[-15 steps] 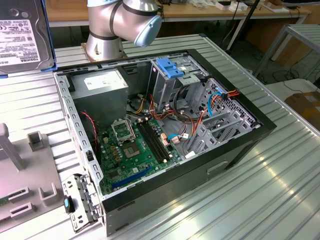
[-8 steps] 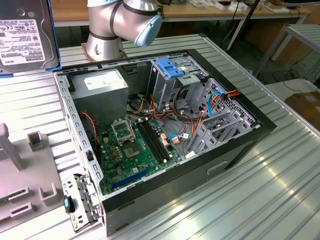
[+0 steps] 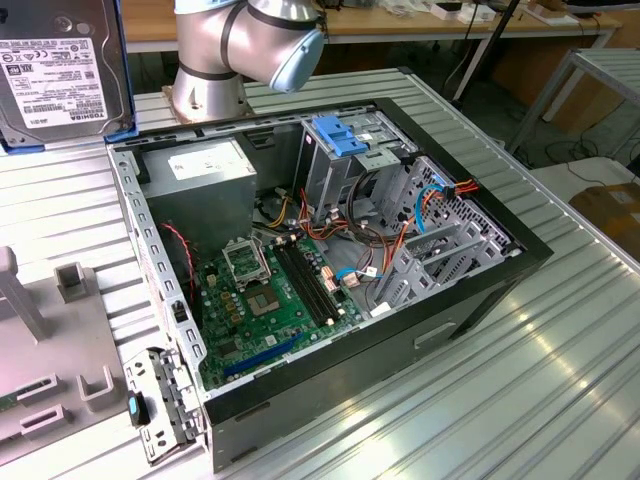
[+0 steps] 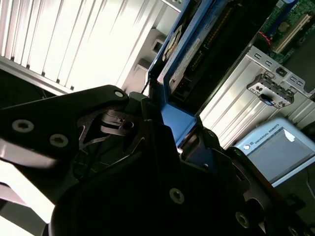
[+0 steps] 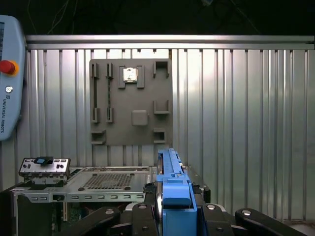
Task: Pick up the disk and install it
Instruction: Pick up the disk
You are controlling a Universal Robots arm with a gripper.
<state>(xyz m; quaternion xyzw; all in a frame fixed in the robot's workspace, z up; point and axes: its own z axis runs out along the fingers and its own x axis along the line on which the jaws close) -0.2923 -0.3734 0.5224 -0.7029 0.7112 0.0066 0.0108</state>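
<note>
1. Gripper (image 5: 174,209) closed tight on the disk (image 3: 55,70).
2. Disk sits at the exterior view's far left, outside the computer case (image 3: 450,310).
3. Judged: carrying step; seating calls for rails square to the drive bay (image 3: 335,170).

In the exterior view the disk (image 3: 60,70) is cut off by the picture's top and left edges, and the arm (image 3: 250,40) is cropped just above its lowest joints. The grey fixture plate (image 3: 45,340) runs off the exterior view's left. In the first wrist view the gripper (image 5: 174,196) covers the disk's near end, and the picture's edge slices the teach pendant (image 5: 7,73). In the second wrist view the picture's top and right edges cut off much of the computer case (image 4: 236,88).
</note>
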